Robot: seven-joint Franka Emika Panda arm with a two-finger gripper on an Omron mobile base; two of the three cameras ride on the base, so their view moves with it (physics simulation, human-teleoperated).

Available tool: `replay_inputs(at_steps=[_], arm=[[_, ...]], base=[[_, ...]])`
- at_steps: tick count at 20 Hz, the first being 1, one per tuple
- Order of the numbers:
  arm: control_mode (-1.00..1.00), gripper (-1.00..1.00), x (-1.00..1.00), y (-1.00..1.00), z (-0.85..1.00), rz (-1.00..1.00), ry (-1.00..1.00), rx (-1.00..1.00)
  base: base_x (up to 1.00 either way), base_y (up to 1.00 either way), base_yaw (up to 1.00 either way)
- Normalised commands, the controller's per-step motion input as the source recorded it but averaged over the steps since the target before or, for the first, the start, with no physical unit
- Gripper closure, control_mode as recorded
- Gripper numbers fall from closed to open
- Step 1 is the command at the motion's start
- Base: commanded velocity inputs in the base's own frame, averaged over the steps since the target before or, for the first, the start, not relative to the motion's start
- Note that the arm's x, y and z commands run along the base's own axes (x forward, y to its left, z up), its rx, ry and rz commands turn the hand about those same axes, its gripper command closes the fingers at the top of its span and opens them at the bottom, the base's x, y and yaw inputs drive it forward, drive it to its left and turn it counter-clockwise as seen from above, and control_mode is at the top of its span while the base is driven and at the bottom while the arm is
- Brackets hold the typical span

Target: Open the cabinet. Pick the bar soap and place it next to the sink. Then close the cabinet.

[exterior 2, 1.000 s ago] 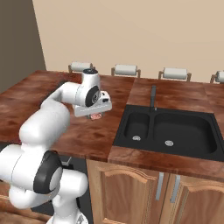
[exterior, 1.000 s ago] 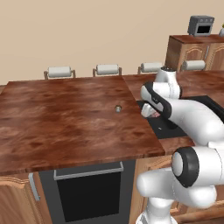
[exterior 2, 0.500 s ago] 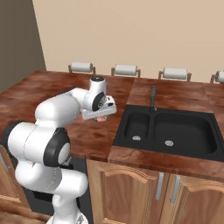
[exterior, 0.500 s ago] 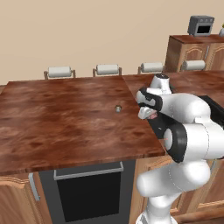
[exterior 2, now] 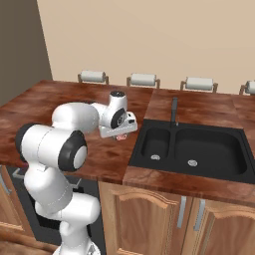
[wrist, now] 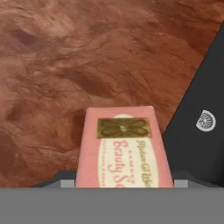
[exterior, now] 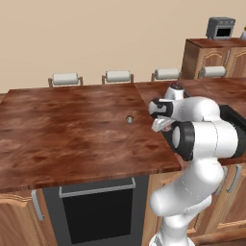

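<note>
Soap, a small pinkish-red rectangular bar (wrist: 124, 148) with a gold emblem and cursive lettering on its label, sits between the two dark finger tips of the gripper (wrist: 118, 181). The jaws stand apart by the width of the block and pinch it by its sides; the tips show just at the bar's left and right lower corners in the hand view. The bar soap points lengthwise away from the hand, above the reddish-brown wooden countertop (wrist: 65, 65).

The landmark here is the black double-basin sink (exterior 2: 194, 149), set into the countertop. In the right base view the gripper (exterior 2: 121, 135) hangs just beside the sink's left rim, over the wood and not over the basin, and a speck of pink shows under the white hand. In the hand view the sink's dark edge (wrist: 197, 105) runs diagonally along the right side, and a round silver drain (wrist: 205, 120) lies inside the basin, close to the bar. Whether the soap touches the countertop or is a little above it cannot be told.

A dark slender faucet (exterior 2: 174, 110) rises behind the sink, left of the middle of its back rim. In the left base view the gripper (exterior: 161, 126) is seen at the near-left edge of the sink, with the white arm folded tightly behind it. A grey toaster (exterior: 220, 28) stands on a brown wooden unit well beyond the sink.
</note>
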Motion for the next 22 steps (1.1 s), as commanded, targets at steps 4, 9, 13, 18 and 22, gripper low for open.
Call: replay_inputs(at_steps=[4, 9, 13, 18, 22], arm=[[-1.0, 1.0, 0.15, 0.0, -0.44, 0.0, 0.0, 0.0], [-1.0, 1.0, 0.17, 0.0, -0.34, 0.0, 0.0, 0.0], [-1.0, 1.0, 0.18, 0.0, -0.45, 0.0, 0.0, 0.0], [-1.0, 1.0, 0.28, 0.0, -0.45, 0.0, 0.0, 0.0], [-1.0, 1.0, 0.19, 0.0, -0.25, 0.0, 0.0, 0.0]], base=[[0.0, 0.0, 0.0], [0.0, 0.0, 0.0], [0.0, 0.0, 0.0], [0.0, 0.0, 0.0], [0.0, 0.0, 0.0]])
